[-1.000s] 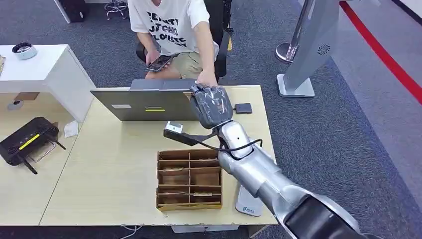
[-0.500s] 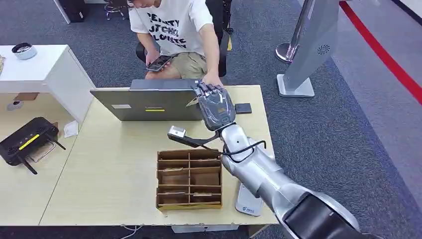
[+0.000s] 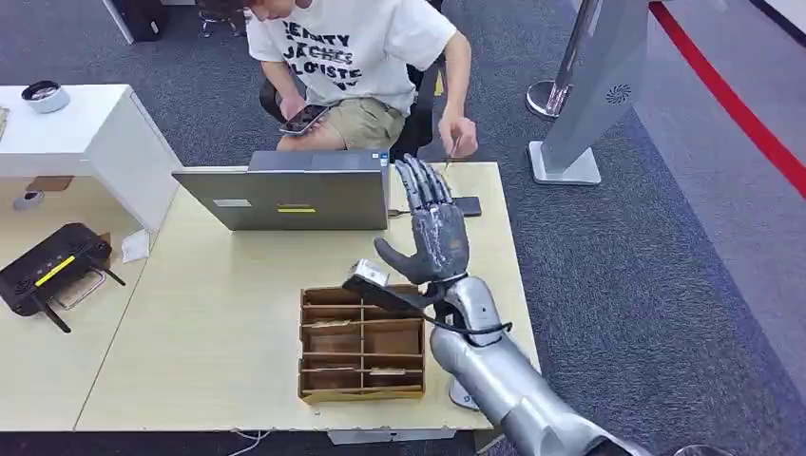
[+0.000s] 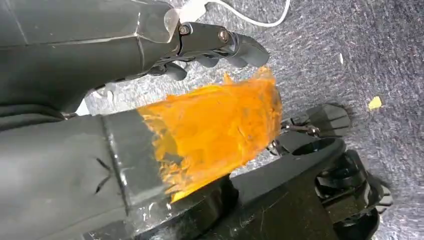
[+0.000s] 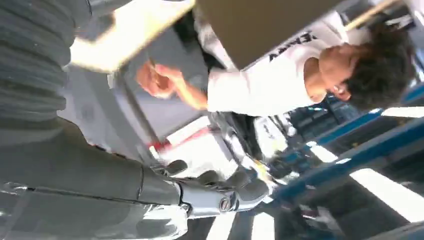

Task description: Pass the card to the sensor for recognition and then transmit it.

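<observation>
Card (image 3: 450, 151), thin, tan, in person's fingers (image 3: 459, 136)

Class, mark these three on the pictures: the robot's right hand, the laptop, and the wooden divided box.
right hand (image 3: 439, 233), head view, on the back of the hand.
laptop (image 3: 285, 195), head view, on the grey lid.
wooden divided box (image 3: 361, 344), head view, on a middle divider.

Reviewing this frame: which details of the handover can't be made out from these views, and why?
- Card: too small in the head view, just a thin sliver in the person's hand; blurred in the right wrist view.
- Sensor: partly hidden behind the right hand.
- Left hand: state unreadable, an orange smear covers the left wrist view.
</observation>
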You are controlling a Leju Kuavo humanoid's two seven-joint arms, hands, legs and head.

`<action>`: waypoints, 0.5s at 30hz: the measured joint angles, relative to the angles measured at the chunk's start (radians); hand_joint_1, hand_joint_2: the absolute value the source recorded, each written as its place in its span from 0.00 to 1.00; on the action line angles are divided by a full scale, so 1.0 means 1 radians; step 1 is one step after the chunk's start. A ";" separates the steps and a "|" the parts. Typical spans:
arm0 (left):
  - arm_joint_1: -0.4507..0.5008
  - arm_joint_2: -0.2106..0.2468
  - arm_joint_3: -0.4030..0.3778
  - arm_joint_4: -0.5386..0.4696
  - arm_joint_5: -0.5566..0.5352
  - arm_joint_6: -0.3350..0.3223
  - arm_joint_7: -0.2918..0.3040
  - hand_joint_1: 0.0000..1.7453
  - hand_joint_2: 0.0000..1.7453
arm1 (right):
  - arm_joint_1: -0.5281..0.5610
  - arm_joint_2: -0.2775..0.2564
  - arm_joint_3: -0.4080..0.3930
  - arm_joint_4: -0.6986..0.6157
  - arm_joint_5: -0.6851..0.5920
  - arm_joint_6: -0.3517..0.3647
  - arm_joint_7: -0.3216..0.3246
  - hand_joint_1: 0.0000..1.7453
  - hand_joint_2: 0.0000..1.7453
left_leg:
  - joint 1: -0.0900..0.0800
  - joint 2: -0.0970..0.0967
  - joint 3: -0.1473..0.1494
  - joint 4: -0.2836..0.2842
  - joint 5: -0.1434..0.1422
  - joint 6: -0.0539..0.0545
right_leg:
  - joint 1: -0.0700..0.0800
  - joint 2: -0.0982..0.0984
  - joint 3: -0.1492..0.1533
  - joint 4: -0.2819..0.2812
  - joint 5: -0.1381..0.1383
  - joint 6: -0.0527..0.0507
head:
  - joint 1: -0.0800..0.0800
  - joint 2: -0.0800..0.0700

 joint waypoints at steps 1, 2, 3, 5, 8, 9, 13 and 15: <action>0.004 0.000 0.000 0.000 0.009 0.006 -0.003 0.00 0.00 | 0.029 -0.003 -0.002 -0.040 -0.058 0.001 -0.009 0.00 1.00 | 0.000 0.000 0.000 0.000 0.000 0.000 | 0.000 0.000 -0.001 0.000 0.000 0.000 | 0.000 0.000; 0.007 0.000 0.002 0.000 0.018 0.011 -0.008 0.00 0.00 | 0.058 -0.008 -0.004 -0.081 -0.118 0.002 -0.019 0.00 1.00 | 0.000 0.000 0.000 0.000 0.000 0.000 | 0.000 0.000 -0.001 0.000 0.000 0.000 | 0.000 0.000; 0.010 0.001 0.003 0.000 0.022 0.015 -0.009 0.00 0.00 | 0.087 -0.012 -0.007 -0.119 -0.169 0.003 -0.026 0.00 1.00 | 0.000 0.000 0.000 0.000 0.000 0.000 | 0.000 0.000 -0.001 0.000 0.000 0.000 | 0.000 0.000; 0.017 0.002 0.009 0.000 0.037 0.024 -0.015 0.00 0.00 | 0.147 -0.023 -0.011 -0.204 -0.297 0.011 -0.050 0.00 1.00 | 0.000 0.000 0.000 0.000 0.000 0.000 | 0.000 0.000 -0.001 0.000 0.000 0.000 | 0.000 0.000; 0.026 0.002 0.015 0.000 0.052 0.030 -0.023 0.00 0.00 | 0.219 -0.045 -0.016 -0.305 -0.397 0.032 -0.071 0.00 1.00 | 0.000 0.000 -0.001 0.000 0.000 0.000 | 0.000 0.000 -0.001 0.000 0.000 0.000 | 0.000 0.000; 0.028 0.002 0.019 0.000 0.056 0.034 -0.027 0.00 0.00 | 0.241 -0.053 -0.016 -0.335 -0.417 0.043 -0.076 0.00 1.00 | 0.000 0.000 -0.001 0.000 0.000 0.000 | 0.000 0.000 -0.001 0.000 0.000 0.000 | 0.000 0.000; 0.034 0.002 0.032 0.000 0.065 0.040 -0.034 0.00 0.00 | 0.315 -0.082 -0.016 -0.424 -0.460 0.092 -0.094 0.00 0.00 | 0.000 0.000 -0.001 0.000 0.000 0.000 | 0.000 0.000 -0.001 0.000 0.000 0.000 | 0.000 0.000; 0.035 0.002 0.034 0.000 0.068 0.041 -0.039 0.00 0.00 | 0.337 -0.095 -0.011 -0.450 -0.460 0.115 -0.103 0.00 0.00 | 0.000 0.000 -0.001 0.000 0.000 0.000 | 0.000 0.000 -0.001 0.000 0.000 0.000 | 0.000 0.000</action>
